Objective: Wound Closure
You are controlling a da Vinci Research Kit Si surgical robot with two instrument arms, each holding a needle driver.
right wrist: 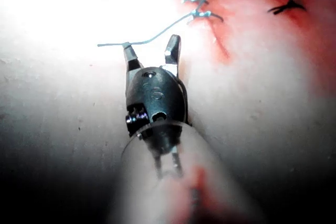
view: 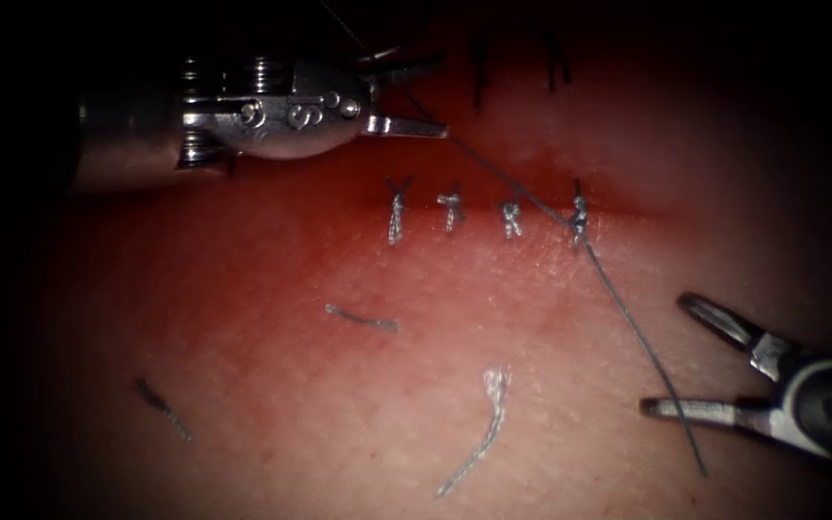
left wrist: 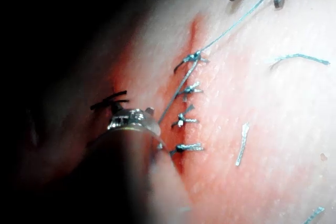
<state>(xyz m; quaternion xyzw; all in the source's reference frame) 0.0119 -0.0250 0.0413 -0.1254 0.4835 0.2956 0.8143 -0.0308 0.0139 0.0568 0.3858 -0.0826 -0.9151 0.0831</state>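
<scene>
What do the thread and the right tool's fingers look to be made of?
Thread: a thin grey-blue strand, smooth, possibly synthetic; the cut ends look frayed and fibrous, so it may be braided. Right tool: fingers look like bright bare metal with glints, standing open with nothing between them; the housing behind is dark and matte.

left tool (view: pixel 414 98) fingers apart, right tool (view: pixel 671 356) fingers apart
</scene>
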